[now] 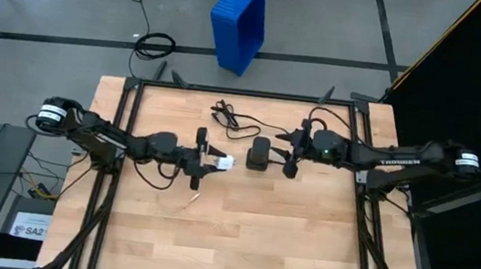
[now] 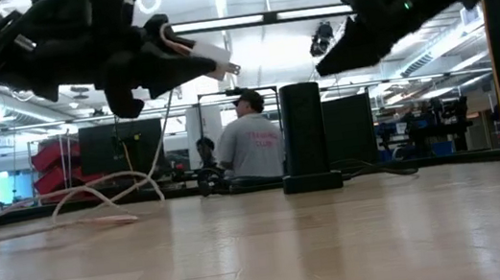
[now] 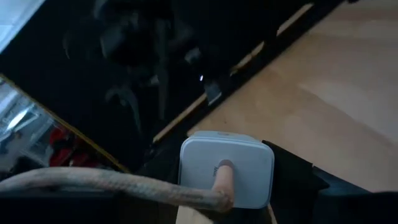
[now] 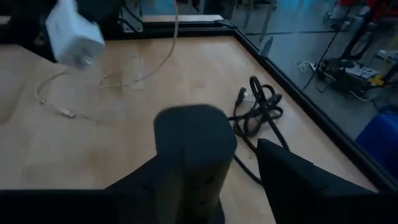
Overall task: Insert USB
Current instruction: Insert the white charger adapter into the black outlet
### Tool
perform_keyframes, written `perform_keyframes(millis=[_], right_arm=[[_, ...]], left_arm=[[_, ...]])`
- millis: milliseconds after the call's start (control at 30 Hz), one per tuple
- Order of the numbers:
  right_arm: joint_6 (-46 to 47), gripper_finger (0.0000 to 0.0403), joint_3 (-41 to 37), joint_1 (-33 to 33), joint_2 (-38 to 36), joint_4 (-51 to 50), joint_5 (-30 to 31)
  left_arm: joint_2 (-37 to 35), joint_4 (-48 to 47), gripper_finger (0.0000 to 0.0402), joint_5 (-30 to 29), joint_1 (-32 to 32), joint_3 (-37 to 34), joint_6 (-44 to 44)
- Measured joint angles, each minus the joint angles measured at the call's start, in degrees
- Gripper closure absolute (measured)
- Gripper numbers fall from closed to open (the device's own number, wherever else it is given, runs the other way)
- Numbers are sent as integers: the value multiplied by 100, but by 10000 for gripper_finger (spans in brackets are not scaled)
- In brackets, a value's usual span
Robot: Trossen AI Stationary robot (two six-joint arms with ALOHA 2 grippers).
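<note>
Black tower hub (image 4: pixel 189 155) sits frame-centre in the right wrist view, upright on the counter (image 1: pixel 237 235), its cable (image 1: pixel 234 115) coiled behind it. White USB plug (image 1: pixel 222 161) hangs above the counter left of centre in the high view, clamped in the left tool (image 1: pixel 210 160), cord (image 2: pixel 93 199) trailing. Right tool (image 1: pixel 291 155) hovers just right of the hub, fingers apart, holding nothing. Risk: unbraced hub tips or slides if the plug comes in off-axis.
</note>
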Motion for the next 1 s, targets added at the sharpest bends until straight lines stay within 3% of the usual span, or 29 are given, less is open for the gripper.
perform_keyframes(millis=[133,467,1000], right_arm=[[-6,189,-450,-159,20,735,-495],[-108,108,-940,-253,365,2030,-547],[154,87,-938,-881,2350,3822,-1464]], left_arm=[[0,89,234,1,2,-24,-9],[2,128,234,19,0,-17,-33],[2,230,234,217,-4,-13,-317]])
